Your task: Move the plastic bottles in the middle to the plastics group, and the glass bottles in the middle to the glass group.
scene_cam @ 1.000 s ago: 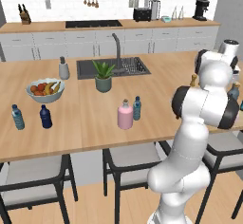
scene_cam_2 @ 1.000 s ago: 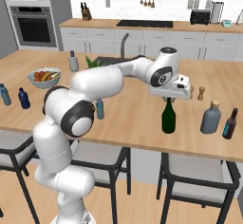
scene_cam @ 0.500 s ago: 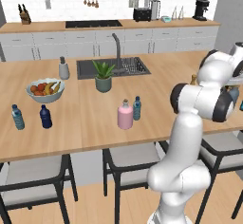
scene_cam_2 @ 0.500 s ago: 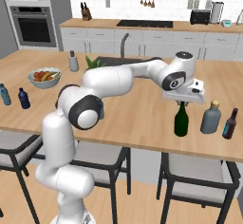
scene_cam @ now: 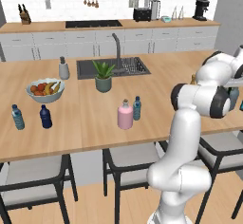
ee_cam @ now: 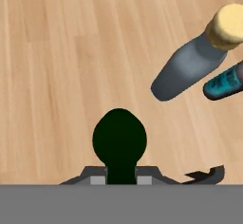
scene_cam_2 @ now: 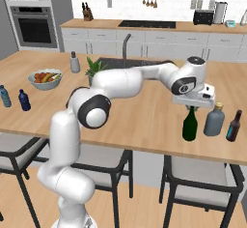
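pink bottle [scene_cam: 125,116]: mid-counter, pale-blue water bottle [scene_cam: 137,108] touching-close at its 2 o'clock; both unmoved.
green wine bottle [scene_cam_2: 190,123]: upright near the counter's front edge, grey-blue bottle [scene_cam_2: 214,120] just beside at 3 o'clock.
gripper [scene_cam_2: 193,105]: clamped on the wine bottle's neck.
handling: likely heavy, rigid, slick glass, breakable; bottom-heavy when held by the neck. Grip high on the neck, keep vertical.
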You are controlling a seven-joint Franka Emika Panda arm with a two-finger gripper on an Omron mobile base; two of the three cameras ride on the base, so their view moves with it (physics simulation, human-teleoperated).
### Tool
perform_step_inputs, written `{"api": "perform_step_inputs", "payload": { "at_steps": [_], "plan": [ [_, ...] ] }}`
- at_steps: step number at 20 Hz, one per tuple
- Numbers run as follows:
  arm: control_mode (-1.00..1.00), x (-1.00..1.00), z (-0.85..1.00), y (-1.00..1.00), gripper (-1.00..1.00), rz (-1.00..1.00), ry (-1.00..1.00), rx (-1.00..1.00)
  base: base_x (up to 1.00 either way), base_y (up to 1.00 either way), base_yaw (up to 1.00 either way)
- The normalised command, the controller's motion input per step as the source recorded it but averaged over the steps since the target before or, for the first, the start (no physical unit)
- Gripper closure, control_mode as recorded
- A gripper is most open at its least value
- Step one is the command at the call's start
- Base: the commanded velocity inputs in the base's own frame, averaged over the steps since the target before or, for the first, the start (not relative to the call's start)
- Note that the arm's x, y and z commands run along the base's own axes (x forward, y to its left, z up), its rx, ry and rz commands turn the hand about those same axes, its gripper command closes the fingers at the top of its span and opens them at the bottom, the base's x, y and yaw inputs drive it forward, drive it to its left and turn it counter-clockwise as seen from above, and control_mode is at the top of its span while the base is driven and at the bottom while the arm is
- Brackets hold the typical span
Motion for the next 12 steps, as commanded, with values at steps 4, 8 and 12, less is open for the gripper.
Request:
{"api": "perform_step_inputs", "payload": {
  "at_steps": [4, 8, 12],
  "plan": [
    [-1.0, 0.02, -0.28, -0.01, 1.0, 0.0, 0.0, 0.0, 0.0, 0.0, 0.0],
    [-1.0, 0.04, -0.23, 0.0, 1.0, 0.0, 0.0, 0.0, 0.0, 0.0, 0.0],
    [-1.0, 0.09, -0.25, 0.0, 1.0, 0.0, 0.0, 0.0, 0.0, 0.0, 0.0]
  ]
}}
